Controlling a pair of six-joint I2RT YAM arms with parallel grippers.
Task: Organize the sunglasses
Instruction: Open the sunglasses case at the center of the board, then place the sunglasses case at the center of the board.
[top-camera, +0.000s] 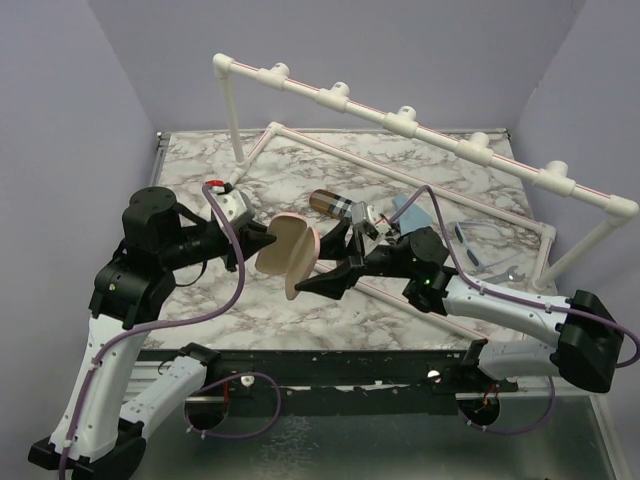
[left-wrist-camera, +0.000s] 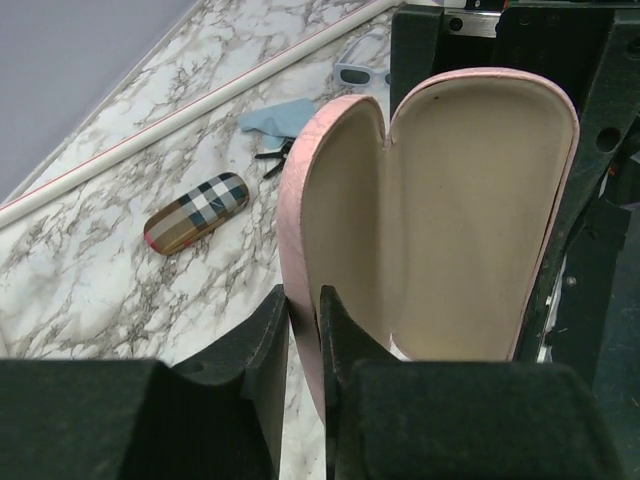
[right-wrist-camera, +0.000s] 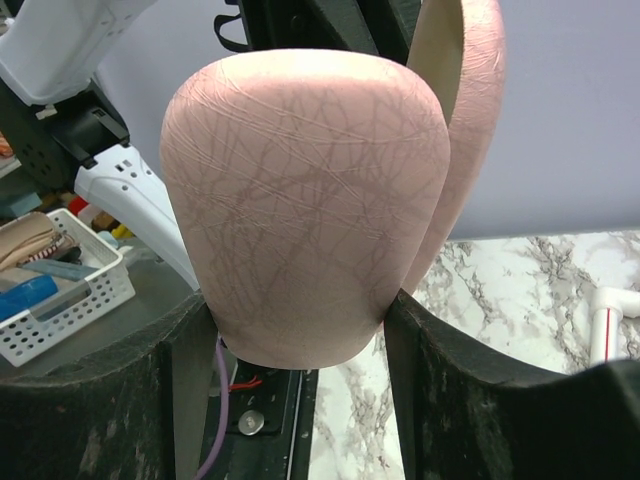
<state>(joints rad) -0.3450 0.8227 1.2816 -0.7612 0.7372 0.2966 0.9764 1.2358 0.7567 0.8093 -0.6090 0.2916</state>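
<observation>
Your left gripper (left-wrist-camera: 303, 335) is clenched on the thin edge of one shell of the oblong pink case with the cream lining (left-wrist-camera: 450, 220) — both black fingers (left-wrist-camera: 262, 345) press that wall between them. The case gapes open like a clam, held up between your two arms above the marble-patterned table (top-camera: 290, 185). Your right gripper (right-wrist-camera: 300, 345) grasps the other shell from the opposite side, its fingers (right-wrist-camera: 185, 390) touching the rounded pink end on both flanks. Just behind the open case, an oblong brown plaid case (top-camera: 335, 203) lies closed on the table. Further right comes a crumpled blue cloth (top-camera: 410, 212), then the white-framed sunglasses with dark lenses (top-camera: 464, 238) — they rest on the table, well apart from both grippers and near the white plastic pipe frame (top-camera: 400, 122) on your right.
</observation>
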